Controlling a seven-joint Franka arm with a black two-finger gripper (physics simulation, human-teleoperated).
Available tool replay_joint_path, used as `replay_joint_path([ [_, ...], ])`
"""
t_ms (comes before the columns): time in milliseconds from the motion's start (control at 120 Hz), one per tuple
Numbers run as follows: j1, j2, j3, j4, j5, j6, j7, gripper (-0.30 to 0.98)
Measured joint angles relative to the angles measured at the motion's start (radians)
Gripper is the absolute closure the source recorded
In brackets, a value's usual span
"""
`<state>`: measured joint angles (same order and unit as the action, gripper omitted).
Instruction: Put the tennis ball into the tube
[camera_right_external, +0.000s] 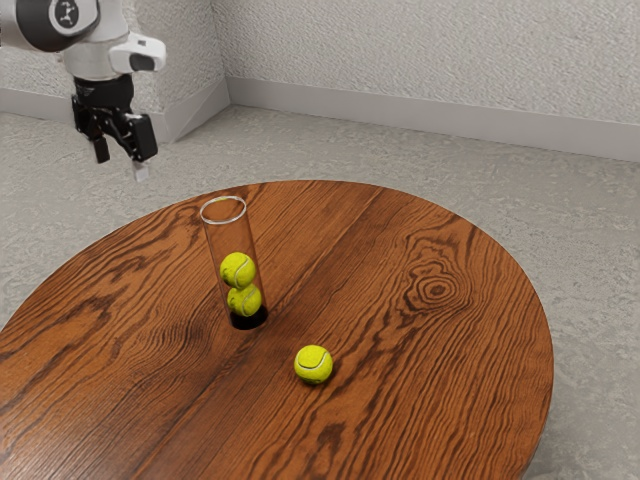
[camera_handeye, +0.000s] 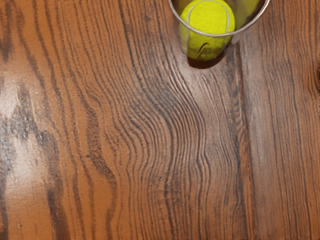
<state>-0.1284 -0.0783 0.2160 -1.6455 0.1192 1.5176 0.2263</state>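
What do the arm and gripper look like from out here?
The arm is white with a dark, rounded joint housing bearing a pale round logo; below it, the gripper is black, with two fingers ending in lighter tips.

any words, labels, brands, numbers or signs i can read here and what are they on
No word, brand or number can be read.
Round emblem on the robot arm: a pale line symbol on a dark disc, with no letters I can make out.
Dark mark on a tennis ball inside the tube: too small to read.
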Motion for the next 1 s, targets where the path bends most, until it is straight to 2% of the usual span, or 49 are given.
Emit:
replay_joint_path([
  [175, -0.02, 0.017, -0.001, -0.002, -0.001, -0.003, 0.059, 0.0],
  [392, -0.105, 0.121, 0.002, -0.04, -0.093, 0.058, 0.058, 0.0],
  [592, -0.29, 0.251, 0.001, -0.113, -0.173, 0.183, 0.019, 0.0],
  [842, -0.294, 0.396, 0.01, -0.149, -0.299, 0.359, -0.019, 0.0],
  [1000, -0.293, 0.457, 0.015, -0.151, -0.335, 0.424, -0.036, 0.0],
])
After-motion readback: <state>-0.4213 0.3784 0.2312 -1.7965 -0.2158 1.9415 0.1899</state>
